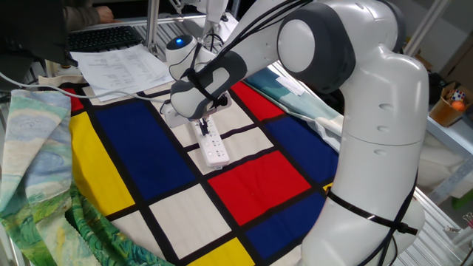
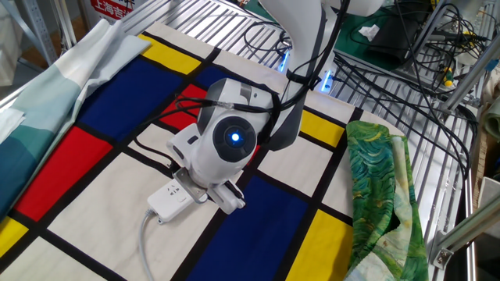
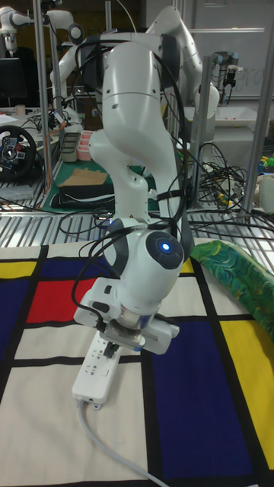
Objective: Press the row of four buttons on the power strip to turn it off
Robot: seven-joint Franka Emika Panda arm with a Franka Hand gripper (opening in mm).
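The white power strip (image 1: 215,148) lies on a white square of the colour-block cloth, its cord (image 3: 97,432) trailing off its far end. It also shows in the other fixed view (image 2: 167,200) and the tall view (image 3: 94,370). My gripper (image 1: 203,126) points down over the strip's far half, its dark fingertips (image 3: 113,350) together and resting on the strip's top. The wrist body hides the fingers in the other fixed view. The four buttons are too small to pick out, and the part under the fingertips is covered.
White paper sheets (image 1: 122,66) lie at the cloth's far corner. A green patterned cloth (image 2: 383,187) is bunched along one side, a teal cloth (image 2: 47,94) along another. Black cables (image 2: 375,74) run over the wire rack behind the arm.
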